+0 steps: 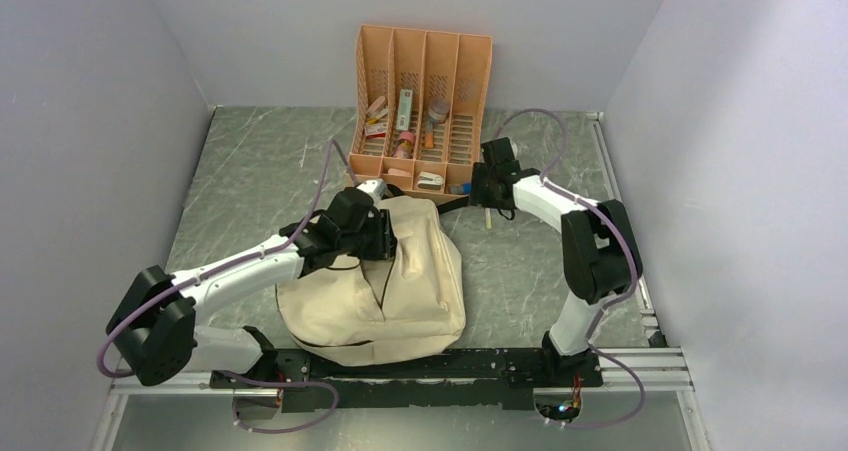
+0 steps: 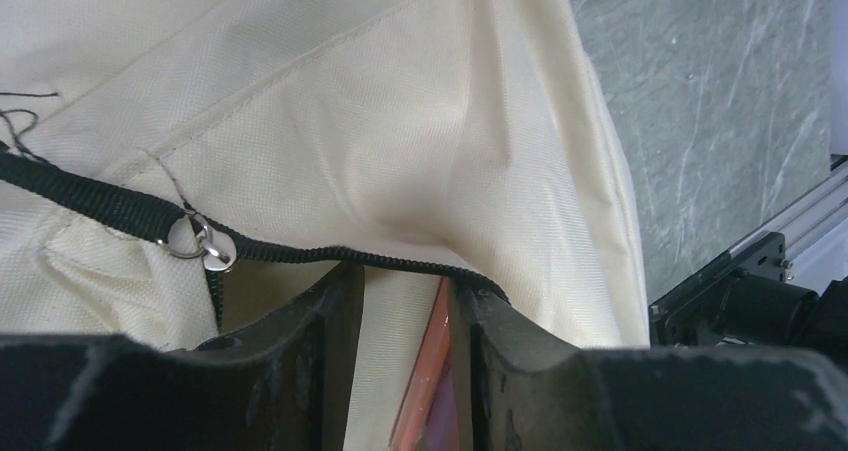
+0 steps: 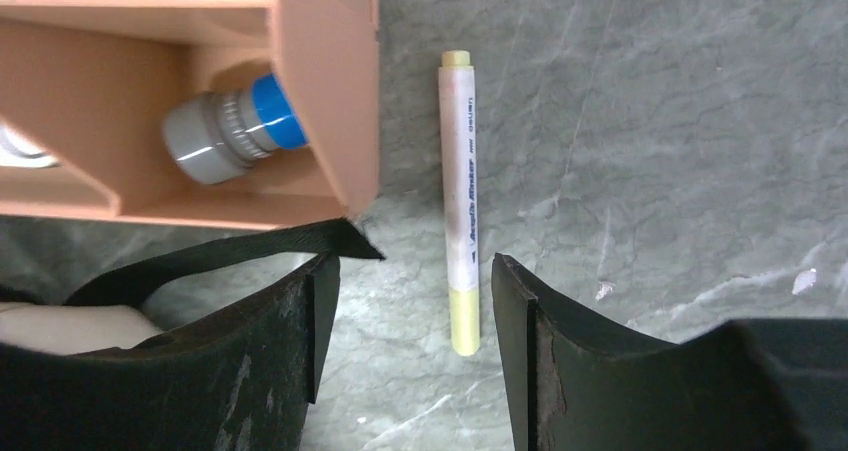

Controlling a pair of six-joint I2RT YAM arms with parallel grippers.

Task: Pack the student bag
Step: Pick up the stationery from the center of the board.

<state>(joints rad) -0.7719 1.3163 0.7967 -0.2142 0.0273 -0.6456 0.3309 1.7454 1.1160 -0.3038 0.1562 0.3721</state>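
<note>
**Right fingers wide over a marker, left fingers at the bag's mouth**

My right gripper [image 3: 415, 271] hangs low over the table [image 3: 680, 121] with its fingers [image 3: 270, 351] well apart. A marker [image 3: 460, 191] lies flat on the table between them, nearer the finger on the right of the frame. I see neither finger touching it. The marker has a white barrel and pale yellow ends. The print along the barrel looks like "Acrylic Marker", and the smaller print beside it is too small for me to read. A corner of the orange organiser [image 3: 320, 91] fills the upper left of that wrist view, with a grey and blue cylinder [image 3: 225, 131] lying in its end compartment. A black strap [image 3: 220, 256] runs just under that corner.

My left gripper [image 2: 405, 293] is at the zip opening of the student bag [image 1: 380, 291]. Its fingers stand partly apart, and a flat orange-edged thing [image 2: 425, 391] sits between them, against the finger on the right of the frame. I cannot tell whether they pinch it. The black zipper trim [image 2: 100, 203] crosses just above the fingertips, with a silver pull ring [image 2: 200, 243] on it.

From above, the bag lies in the lower middle of the frame, below the organiser and between the two arms.
</note>
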